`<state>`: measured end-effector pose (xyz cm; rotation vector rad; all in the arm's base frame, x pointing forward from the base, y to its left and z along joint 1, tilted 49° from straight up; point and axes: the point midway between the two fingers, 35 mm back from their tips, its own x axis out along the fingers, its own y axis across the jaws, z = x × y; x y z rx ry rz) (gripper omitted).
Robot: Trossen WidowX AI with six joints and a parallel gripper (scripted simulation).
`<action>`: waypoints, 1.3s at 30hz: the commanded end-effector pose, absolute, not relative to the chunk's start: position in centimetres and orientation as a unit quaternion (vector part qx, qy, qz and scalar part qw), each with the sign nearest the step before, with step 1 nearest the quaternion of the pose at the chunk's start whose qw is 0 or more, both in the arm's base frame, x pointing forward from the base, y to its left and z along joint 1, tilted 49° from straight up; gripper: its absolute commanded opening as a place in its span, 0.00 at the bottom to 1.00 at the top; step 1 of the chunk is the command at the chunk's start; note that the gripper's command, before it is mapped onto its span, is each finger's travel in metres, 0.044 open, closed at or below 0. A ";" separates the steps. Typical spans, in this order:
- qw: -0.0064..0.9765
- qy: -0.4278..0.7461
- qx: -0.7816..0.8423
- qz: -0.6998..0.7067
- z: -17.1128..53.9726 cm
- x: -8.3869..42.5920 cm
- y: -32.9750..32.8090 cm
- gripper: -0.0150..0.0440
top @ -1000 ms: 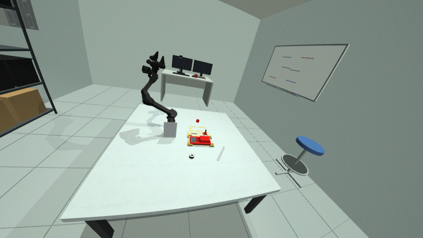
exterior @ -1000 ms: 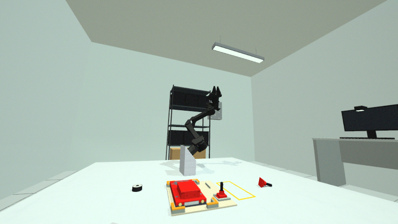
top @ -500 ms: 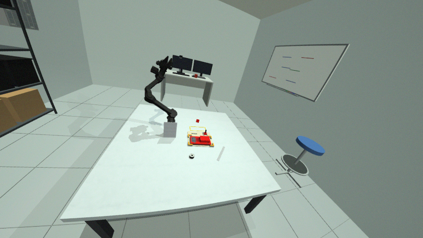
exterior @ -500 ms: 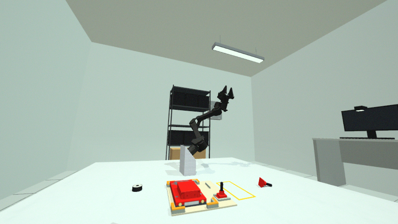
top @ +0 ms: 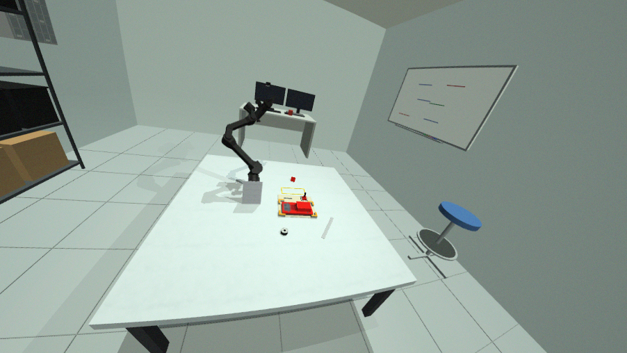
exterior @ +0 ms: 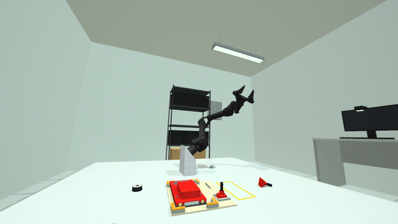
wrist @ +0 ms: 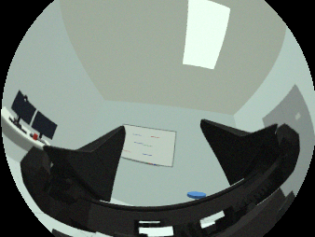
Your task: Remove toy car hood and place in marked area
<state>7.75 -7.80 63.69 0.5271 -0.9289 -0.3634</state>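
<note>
The red toy car (top: 303, 206) (exterior: 188, 190) sits on a cream board with orange-and-grey corner pieces, its grille facing the exterior camera. A raised red block is on top; I cannot tell the hood's edges from the body. The marked area is a yellow outline (top: 292, 188) (exterior: 247, 198) on the table beside the board, with nothing seen inside it. My gripper (exterior: 249, 88) (wrist: 164, 126) is open and empty, high above the table and well away from the car. The wrist view shows only the room between its fingers.
A red piece with a black upright knob (exterior: 221, 192) stands on the board beside the car. Another red piece with a black stem (exterior: 261, 182) (top: 292, 179) lies beyond the outline. A black-and-white spool (top: 284, 231) (exterior: 137, 187) and a pale strip (top: 327, 228) lie on the table.
</note>
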 end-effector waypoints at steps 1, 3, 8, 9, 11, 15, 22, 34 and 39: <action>0.875 -0.401 0.204 -0.179 63.1 11.5 -6.8 1.00; 0.891 -0.376 0.179 -0.181 62.6 13.7 -6.3 1.00; 0.925 -0.310 0.120 -0.184 60.8 19.1 -5.4 1.00; 0.931 -0.296 0.108 -0.184 60.4 20.2 -5.3 1.00; 0.941 -0.269 0.087 -0.185 59.3 22.3 -5.2 1.00; 0.958 -0.214 0.047 -0.185 57.0 26.2 -5.2 1.00; 0.975 -0.118 -0.015 -0.187 52.3 31.4 -6.2 1.00; 0.981 0.053 -0.086 -0.163 43.0 38.3 -8.6 1.00; 0.976 0.134 -0.100 -0.137 38.0 40.8 -9.5 1.00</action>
